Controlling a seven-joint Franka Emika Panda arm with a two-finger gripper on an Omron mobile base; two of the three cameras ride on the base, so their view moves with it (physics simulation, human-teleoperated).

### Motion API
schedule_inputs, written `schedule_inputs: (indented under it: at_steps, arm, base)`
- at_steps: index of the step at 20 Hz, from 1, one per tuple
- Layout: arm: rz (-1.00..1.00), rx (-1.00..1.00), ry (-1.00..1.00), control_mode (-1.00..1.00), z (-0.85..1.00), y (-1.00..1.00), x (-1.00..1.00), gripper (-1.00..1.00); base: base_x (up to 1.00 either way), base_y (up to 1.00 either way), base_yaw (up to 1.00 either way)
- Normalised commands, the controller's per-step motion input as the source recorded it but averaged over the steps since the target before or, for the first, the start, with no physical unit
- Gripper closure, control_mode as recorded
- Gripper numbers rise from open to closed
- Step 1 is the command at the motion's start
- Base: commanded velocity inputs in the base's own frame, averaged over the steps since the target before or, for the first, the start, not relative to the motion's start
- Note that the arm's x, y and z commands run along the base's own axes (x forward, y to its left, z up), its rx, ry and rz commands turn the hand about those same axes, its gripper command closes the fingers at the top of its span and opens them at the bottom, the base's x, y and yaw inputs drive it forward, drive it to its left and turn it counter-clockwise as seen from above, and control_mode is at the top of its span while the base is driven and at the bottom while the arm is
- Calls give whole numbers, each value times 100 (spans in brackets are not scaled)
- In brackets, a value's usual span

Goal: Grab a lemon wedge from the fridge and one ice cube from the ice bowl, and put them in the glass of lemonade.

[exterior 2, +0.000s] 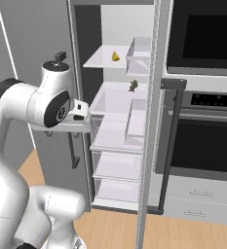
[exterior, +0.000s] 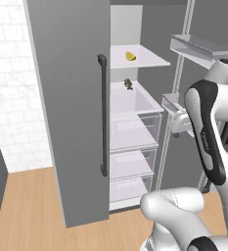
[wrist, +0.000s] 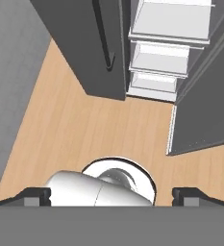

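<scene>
Our claw is wide open and empty, pointing down at the floor in front of the fridge.

From the claw [wrist: 111,196] we must rise and reach between the fridge [exterior: 69,112] doors to the upper shelf [exterior: 145,61], approaching level, so we do not hit the open door [exterior 2: 154,121]. We count one lemon wedge [exterior: 130,56] there, and one dark lump [exterior: 128,84] on the shelf below.
</scene>
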Motion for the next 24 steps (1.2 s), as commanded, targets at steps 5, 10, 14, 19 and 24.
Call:
schedule_inputs:
  at_steps: [5, 10, 14, 19, 24]
  arm:
    - [-4, -6, 0, -100, -21, 12, -2, -100]
    - [0, -8, 0, -100, -37, 0, -2, -100]
    - [0, 0, 0, -100, -17, 0, 1, -100]
    - [0, -1, 0, 100, -19, 0, 22, -100]
    - [0, 0, 0, 100, 0, 0, 0, -100]
  base:
    - [0, 0, 0]
    - [0, 0, 0]
    - [0, 0, 0]
    - [31, 0, 0]
    - [97, -3, 0]
